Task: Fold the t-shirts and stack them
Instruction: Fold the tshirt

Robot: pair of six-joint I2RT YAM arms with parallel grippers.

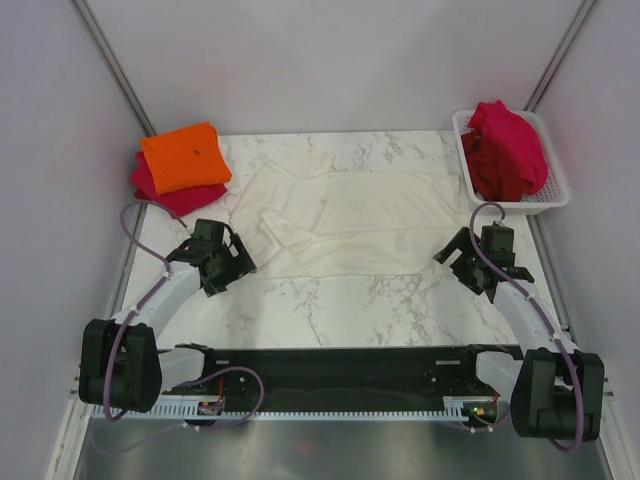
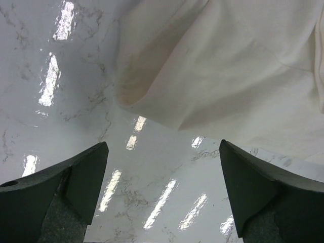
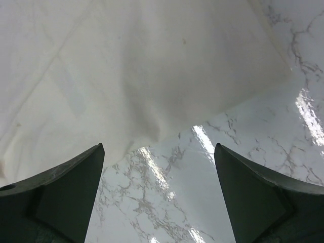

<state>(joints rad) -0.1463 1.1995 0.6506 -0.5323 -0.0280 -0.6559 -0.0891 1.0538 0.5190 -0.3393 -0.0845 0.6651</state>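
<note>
A cream-white t-shirt point(image 1: 345, 212) lies spread on the marble table; it also shows in the left wrist view point(image 2: 238, 71) and the right wrist view point(image 3: 126, 66). A folded orange t-shirt point(image 1: 184, 156) rests on a folded crimson t-shirt point(image 1: 172, 196) at the back left. Crumpled crimson t-shirts point(image 1: 505, 150) fill the basket. My left gripper point(image 1: 237, 262) is open and empty, just off the cream shirt's near left corner. My right gripper point(image 1: 463, 265) is open and empty, just off its near right corner.
A white mesh basket point(image 1: 556, 195) stands at the back right corner. Grey walls close in the table point(image 1: 330, 310) on the left, back and right. A black rail runs along the near edge between the arm bases.
</note>
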